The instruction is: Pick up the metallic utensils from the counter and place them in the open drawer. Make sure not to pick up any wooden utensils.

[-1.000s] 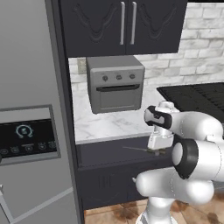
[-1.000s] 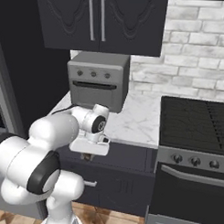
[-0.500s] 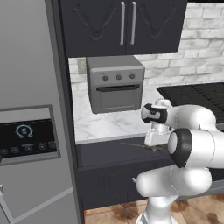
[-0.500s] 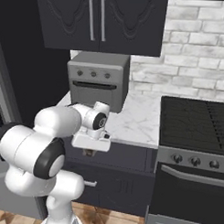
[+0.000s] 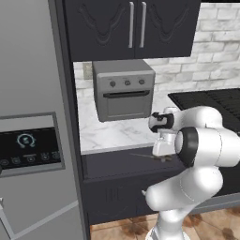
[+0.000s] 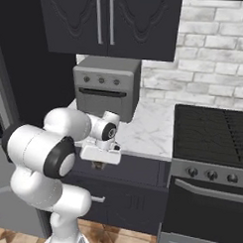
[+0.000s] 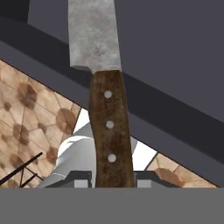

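Observation:
My gripper (image 7: pixel 109 183) is shut on the dark brown handle of a knife (image 7: pixel 108 131), and its silver blade points away from the hand. In the left base view the gripper (image 5: pixel 161 157) hangs just above the open dark drawer (image 5: pixel 112 165), with the knife (image 5: pixel 144 156) held level and its blade pointing left over the drawer's inside. The right base view has the gripper (image 6: pixel 98 164) over the same drawer (image 6: pixel 139 170), below the worktop's edge. The counter is in view.
A grey toaster oven (image 5: pixel 124 89) stands on the marble worktop (image 5: pixel 105 135) behind the drawer. A tall fridge (image 5: pixel 33 140) walls off the left side. A black stove (image 6: pixel 212 141) sits to the right, and dark wall cabinets (image 5: pixel 136 26) hang above.
The arm's elbow has swung round and the hand has edged slightly left over the drawer. The knife stays in the grip.

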{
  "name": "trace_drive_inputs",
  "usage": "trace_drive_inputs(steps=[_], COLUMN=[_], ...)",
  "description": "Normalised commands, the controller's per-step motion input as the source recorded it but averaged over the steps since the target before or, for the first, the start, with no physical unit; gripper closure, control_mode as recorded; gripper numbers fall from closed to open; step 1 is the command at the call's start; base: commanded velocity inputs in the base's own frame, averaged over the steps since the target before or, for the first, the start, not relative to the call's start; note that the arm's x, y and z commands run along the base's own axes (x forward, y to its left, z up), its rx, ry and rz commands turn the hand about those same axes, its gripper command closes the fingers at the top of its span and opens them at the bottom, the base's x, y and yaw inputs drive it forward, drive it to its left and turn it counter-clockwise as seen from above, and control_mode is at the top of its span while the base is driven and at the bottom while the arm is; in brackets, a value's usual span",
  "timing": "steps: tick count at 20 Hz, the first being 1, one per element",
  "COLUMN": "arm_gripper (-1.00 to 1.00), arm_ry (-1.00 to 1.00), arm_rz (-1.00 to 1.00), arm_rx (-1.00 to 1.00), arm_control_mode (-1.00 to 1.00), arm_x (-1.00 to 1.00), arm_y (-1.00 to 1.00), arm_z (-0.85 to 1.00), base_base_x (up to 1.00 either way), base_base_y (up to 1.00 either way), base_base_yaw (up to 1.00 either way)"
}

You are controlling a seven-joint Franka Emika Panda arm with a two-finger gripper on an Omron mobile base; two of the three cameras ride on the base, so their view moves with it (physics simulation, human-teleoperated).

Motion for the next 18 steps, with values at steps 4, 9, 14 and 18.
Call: trace_drive_inputs(steps=[4, 9, 14, 18], arm_gripper=[1.0, 1.0, 1.0, 1.0], arm_ry=[0.0, 0.0, 0.0, 0.0], arm_rz=[-0.04, -0.04, -0.07, -0.09], arm_rx=[-0.04, -0.05, -0.04, -0.06], arm_control_mode=[-1.0, -1.0, -1.0, -1.0], arm_x=[0.0, 0.09, 0.18, 0.43], arm_y=[0.0, 0.0, 0.0, 0.0], arm_z=[-0.42, -0.09, 0.0, -0.05], base_base_x=[0.0, 0.0, 0.0, 0.0], base_base_y=[0.0, 0.0, 0.0, 0.0], base_base_yaw=[0.0, 0.0, 0.0, 0.0])
